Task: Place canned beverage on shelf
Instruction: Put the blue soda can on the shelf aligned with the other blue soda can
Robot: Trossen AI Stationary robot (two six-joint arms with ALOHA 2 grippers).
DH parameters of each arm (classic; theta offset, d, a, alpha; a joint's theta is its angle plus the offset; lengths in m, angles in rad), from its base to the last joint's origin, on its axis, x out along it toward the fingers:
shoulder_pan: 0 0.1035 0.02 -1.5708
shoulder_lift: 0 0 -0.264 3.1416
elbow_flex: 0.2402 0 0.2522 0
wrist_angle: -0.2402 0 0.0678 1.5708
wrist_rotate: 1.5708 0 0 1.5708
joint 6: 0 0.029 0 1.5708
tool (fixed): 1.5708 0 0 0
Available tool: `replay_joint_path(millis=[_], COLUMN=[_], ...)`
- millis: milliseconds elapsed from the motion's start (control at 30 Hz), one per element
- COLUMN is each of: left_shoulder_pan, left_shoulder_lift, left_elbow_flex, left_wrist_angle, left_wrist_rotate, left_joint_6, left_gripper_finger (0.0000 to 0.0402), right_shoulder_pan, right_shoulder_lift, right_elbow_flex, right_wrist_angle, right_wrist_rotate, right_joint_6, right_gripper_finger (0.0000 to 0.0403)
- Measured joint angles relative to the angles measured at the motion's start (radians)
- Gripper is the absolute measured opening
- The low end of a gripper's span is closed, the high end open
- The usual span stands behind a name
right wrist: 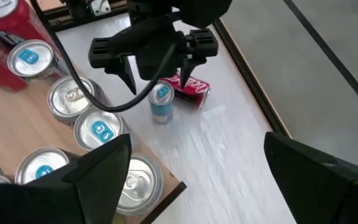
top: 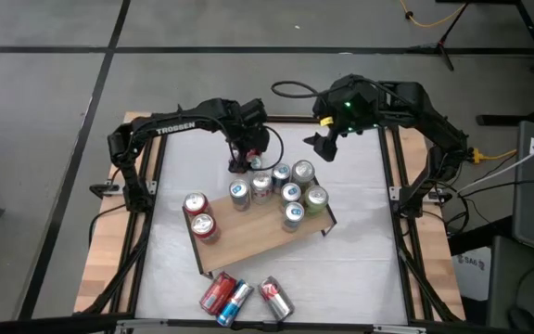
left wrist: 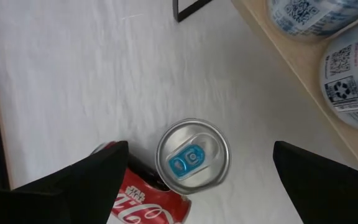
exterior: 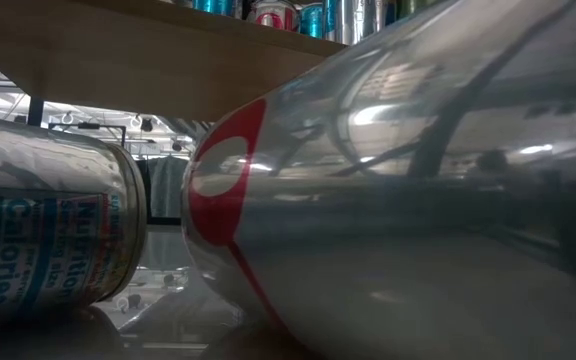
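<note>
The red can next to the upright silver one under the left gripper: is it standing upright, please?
No, the red can lies on its side beside the upright silver can.

— Where does the shelf (top: 248,232) sit?
— In the middle of the bench (top: 360,250), with two cans (top: 198,215) at its left end and a cluster of seven (top: 290,190) toward its right.
— Anything off it?
— Three cans (top: 244,297) lie on the bench in front of the shelf. Behind it, an upright can (left wrist: 192,155) stands touching a toppled can (left wrist: 148,199).
— And the tools?
— The left tool (top: 240,160) hangs directly above the upright can; the right tool (top: 324,146) hovers behind the shelf's right end.
</note>
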Motion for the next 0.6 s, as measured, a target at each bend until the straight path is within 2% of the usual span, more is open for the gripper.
replay_joint_path(millis=[167, 600], left_shoulder_pan=[-0.028, -0.043], left_shoulder_lift=[0.0, 0.0], left_elbow_flex=[0.0, 0.0], left_wrist_angle=[-0.001, -0.028], left_wrist_rotate=[-0.057, -0.061], left_joint_6=[0.0, 0.0], left_gripper_finger=[0.0393, 0.0393], right_shoulder_pan=[-0.001, -0.001], right_shoulder_lift=[0.0, 0.0], right_elbow_flex=[0.0, 0.0], right_wrist_angle=[-0.007, -0.003], right_wrist_rotate=[0.0, 0.0], right_joint_6=[-0.026, -0.024], right_gripper_finger=[0.0356, 0.0356])
